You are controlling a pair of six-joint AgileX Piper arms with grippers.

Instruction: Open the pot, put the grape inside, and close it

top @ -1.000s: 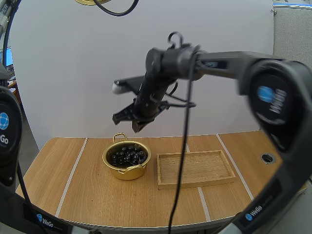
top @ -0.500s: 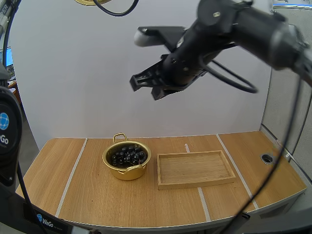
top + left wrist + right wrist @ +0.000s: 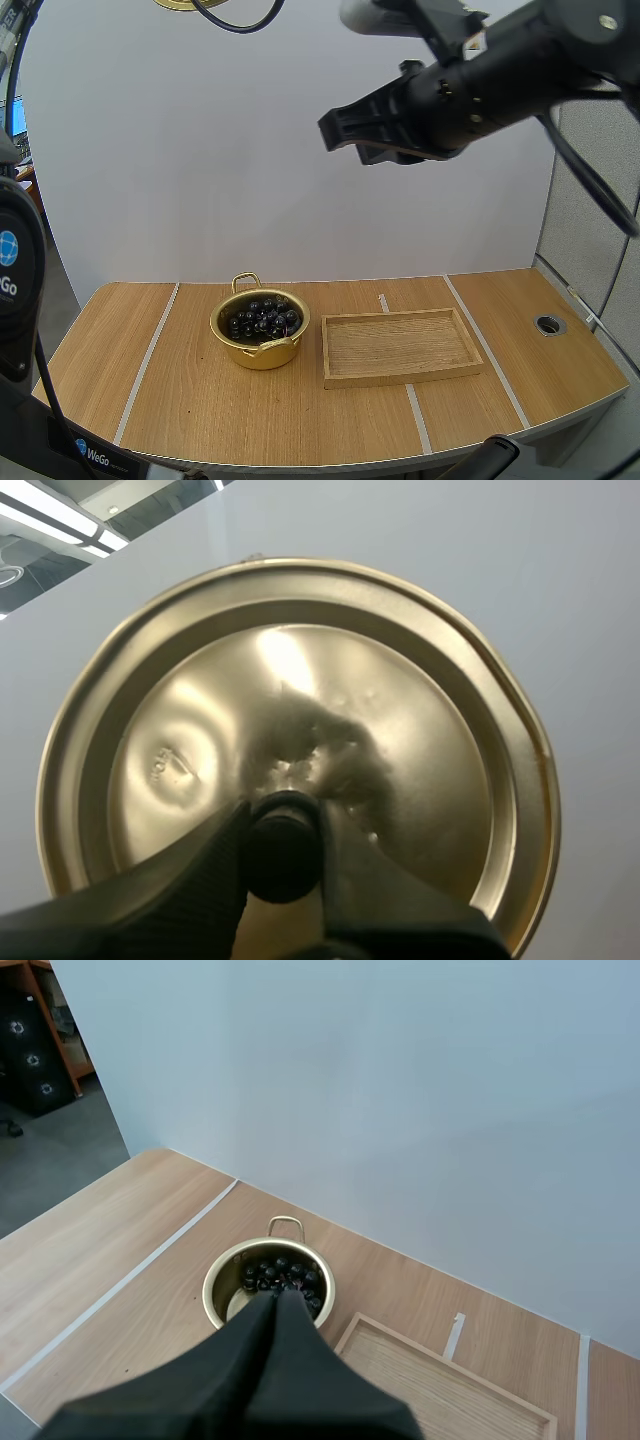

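The gold pot [image 3: 259,347] stands uncovered on the table, left of centre, with the dark bunch of grapes [image 3: 262,318] inside it. My right gripper [image 3: 358,140] hangs high above the table, up and to the right of the pot, shut on nothing. From its wrist view the shut fingers [image 3: 277,1310] point down toward the pot [image 3: 222,1278] and the grapes [image 3: 280,1274]. My left gripper [image 3: 283,852] is shut on the black knob [image 3: 283,842] of the gold lid [image 3: 300,720], held up in the air. The lid's rim [image 3: 185,4] shows high above the table.
A shallow wooden tray [image 3: 400,347] lies just right of the pot, and it sits beside the pot in the right wrist view too [image 3: 450,1392]. A round hole [image 3: 548,324] marks the table near its right edge. Bare wood lies left of the pot.
My right arm has swung from just above the pot up and to the right, well clear of it. The pot, grapes and tray have not moved.
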